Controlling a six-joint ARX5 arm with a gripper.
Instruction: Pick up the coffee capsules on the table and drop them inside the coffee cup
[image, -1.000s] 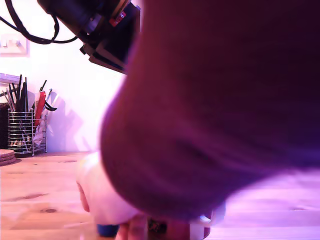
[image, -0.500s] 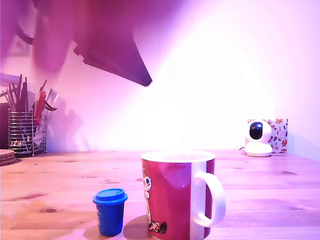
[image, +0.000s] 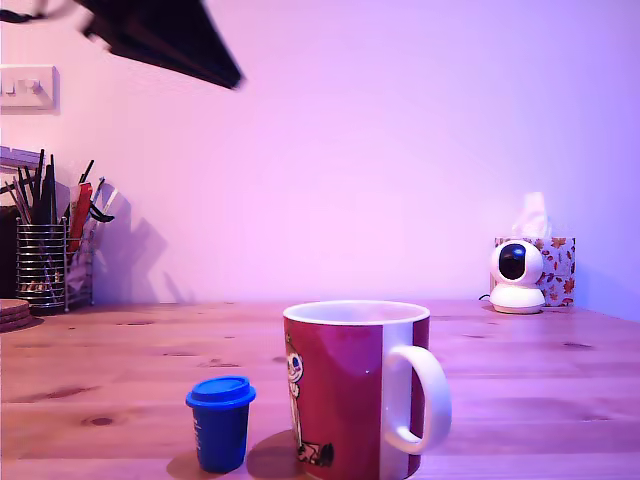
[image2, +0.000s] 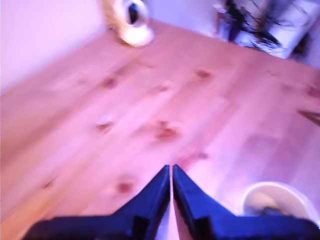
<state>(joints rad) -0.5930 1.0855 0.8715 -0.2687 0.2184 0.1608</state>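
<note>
Wooden planks, light brown with grain and dark knots, make up the table (image: 120, 350), which fills the lower part of the exterior view and nearly all of the wrist view. A plain wall (image: 400, 150) stands behind it.

High at the exterior view's left, a dark blurred piece of the arm (image: 165, 35) hangs well above the tabletop. The wrist view shows the gripper (image2: 171, 169) over bare wood. Its two dark blue fingers (image2: 150, 197) meet at their tips with only a hairline slit between them, so it is closed with nothing held.

On the near part of the table stands the coffee cup (image: 345, 390), upright, dark red with a white stripe and a cartoon print, its white handle turned to the exterior view's right. From the wrist view its white inside (image2: 275, 200) shows beside the fingers. Something dark lies in it, too blurred to name.

Far back at the exterior view's left stands a wire holder (image: 42, 265) full of dark utensils. Far back at the right, a patterned tissue box (image: 555, 265) sits behind a small white camera (image: 517, 275).

One blue capsule (image: 220, 422) stands upright on the table, rimmed top up. It is just beside the cup on the exterior view's left, with a narrow gap between them.
</note>
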